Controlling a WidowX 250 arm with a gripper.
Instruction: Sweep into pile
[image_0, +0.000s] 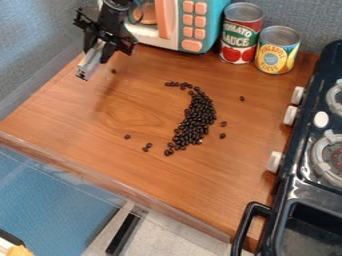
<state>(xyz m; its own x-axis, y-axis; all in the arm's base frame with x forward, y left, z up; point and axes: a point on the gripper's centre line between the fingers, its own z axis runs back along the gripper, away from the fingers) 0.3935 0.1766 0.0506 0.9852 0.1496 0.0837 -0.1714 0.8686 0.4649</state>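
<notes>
The gripper (93, 57) hangs over the back left corner of the wooden counter, holding a pale, metallic-looking tool (91, 61) that points down toward the front left. Right of the counter's middle, dark beans (196, 116) lie in a curved, elongated heap, with a thin tail at its back left. Stray beans are scattered around it: one (113, 71) near the gripper, several at the heap's front left, and a few on its right side. The gripper is well to the left of the heap and farther back.
A toy microwave (180, 22) stands at the back, with a tomato sauce can (241, 32) and a pineapple can (276, 50) to its right. The black toy stove (307, 185) runs along the right side. A clear ledge borders the counter's front left edge.
</notes>
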